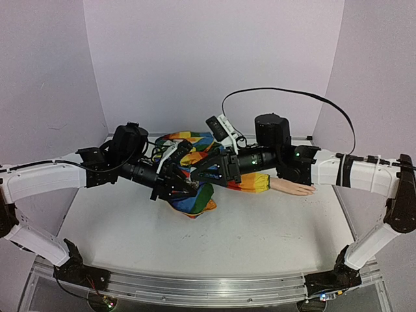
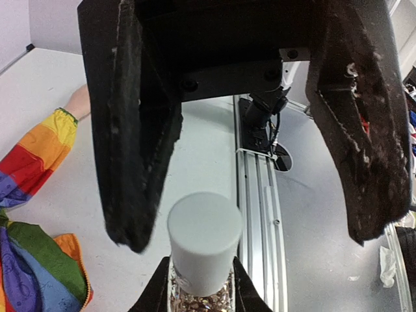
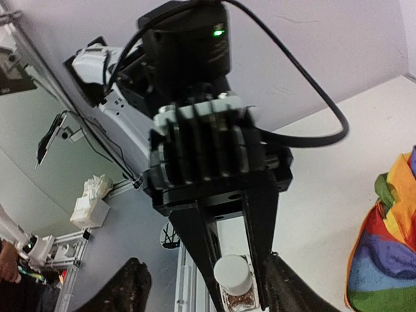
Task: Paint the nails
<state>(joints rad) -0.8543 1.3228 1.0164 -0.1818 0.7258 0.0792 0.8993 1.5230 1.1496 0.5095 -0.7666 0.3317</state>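
- Two robot arms reach in from either side and meet over the middle of a white surface [image 1: 260, 240], the left arm [image 1: 45, 179] and right arm [image 1: 354, 170] pointing at each other.
- A small glass bottle [image 2: 203, 266] with glittery contents and a pale round cap [image 2: 205, 227] is held in the air between them.
- The left fingers are closed on the bottle: seen from the left wrist, two dark tips press against either side of its glass body, just below the cap.
- The right fingers are spread wide apart, with the cap between their tips, nearer one finger and not clamped.
- A rainbow-striped sleeve [image 1: 198, 200] lies crumpled on the surface beneath the meeting point and stretches out to the right.
- A pale peach mannequin hand [image 1: 294, 188] ends the sleeve, lying flat on the surface under the right arm, well apart from the bottle.
- Its nails [image 1: 311, 190] are at the fingertip end, pointing right, too small to see in detail.
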